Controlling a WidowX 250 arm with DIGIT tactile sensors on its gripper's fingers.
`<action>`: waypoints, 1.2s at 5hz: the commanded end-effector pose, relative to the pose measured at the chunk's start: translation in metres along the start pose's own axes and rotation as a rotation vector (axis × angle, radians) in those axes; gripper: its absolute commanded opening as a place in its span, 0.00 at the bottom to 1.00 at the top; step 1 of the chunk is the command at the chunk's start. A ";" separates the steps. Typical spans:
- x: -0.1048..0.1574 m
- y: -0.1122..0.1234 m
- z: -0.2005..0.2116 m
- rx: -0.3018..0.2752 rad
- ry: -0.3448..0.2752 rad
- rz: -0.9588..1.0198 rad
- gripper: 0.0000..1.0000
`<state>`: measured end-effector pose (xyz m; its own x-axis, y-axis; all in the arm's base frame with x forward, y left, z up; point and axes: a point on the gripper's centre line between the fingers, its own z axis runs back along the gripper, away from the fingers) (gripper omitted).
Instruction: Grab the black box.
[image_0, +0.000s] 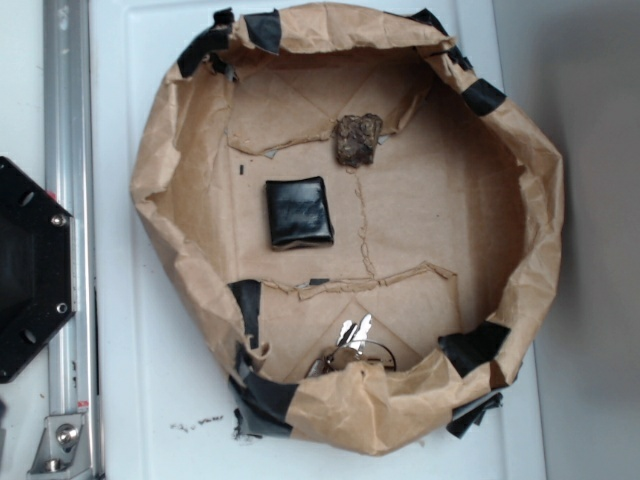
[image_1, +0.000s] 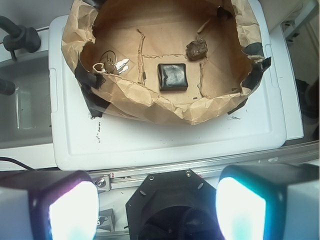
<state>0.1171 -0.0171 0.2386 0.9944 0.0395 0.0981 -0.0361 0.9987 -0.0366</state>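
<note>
We see our hand (image_1: 157, 200) spread wide, high over the near edge of the white tabletop (image_1: 165, 137). The small shiny black box (image_1: 172, 77) lies flat inside the brown paper bowl (image_1: 150, 107), near the brown lumpy rock (image_1: 197, 49).

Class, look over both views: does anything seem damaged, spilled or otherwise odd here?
The paper bin is crumpled and patched with black tape; its floor is torn along ragged seams. Dark specks lie scattered on the white lid outside it. The black box sits slightly askew, its wrapping wrinkled. The gripper hangs open, outside the bin.
</note>
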 end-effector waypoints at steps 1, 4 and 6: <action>0.000 0.000 0.000 0.000 0.000 0.000 1.00; 0.119 0.031 -0.083 0.070 -0.074 0.056 1.00; 0.119 0.038 -0.123 0.062 -0.085 0.045 1.00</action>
<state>0.2408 0.0181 0.1177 0.9855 0.0790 0.1502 -0.0823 0.9965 0.0159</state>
